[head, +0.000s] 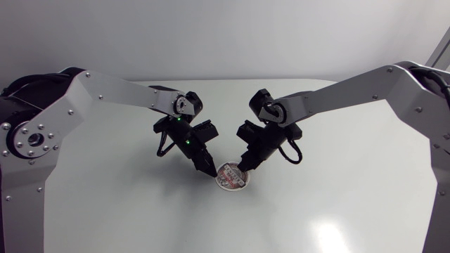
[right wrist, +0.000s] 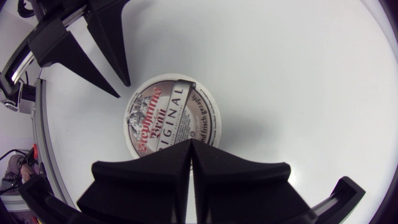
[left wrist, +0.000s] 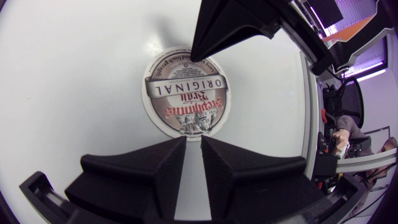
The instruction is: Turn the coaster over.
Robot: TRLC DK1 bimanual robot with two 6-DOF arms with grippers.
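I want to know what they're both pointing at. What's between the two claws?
The round coaster lies flat on the table between the left claw and the right claw. The head view shows it best; both wrist views show it too.

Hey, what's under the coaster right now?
The coaster lies flat on the white table, printed side up. Its underside and the patch of table beneath it are covered, so neither can be seen.
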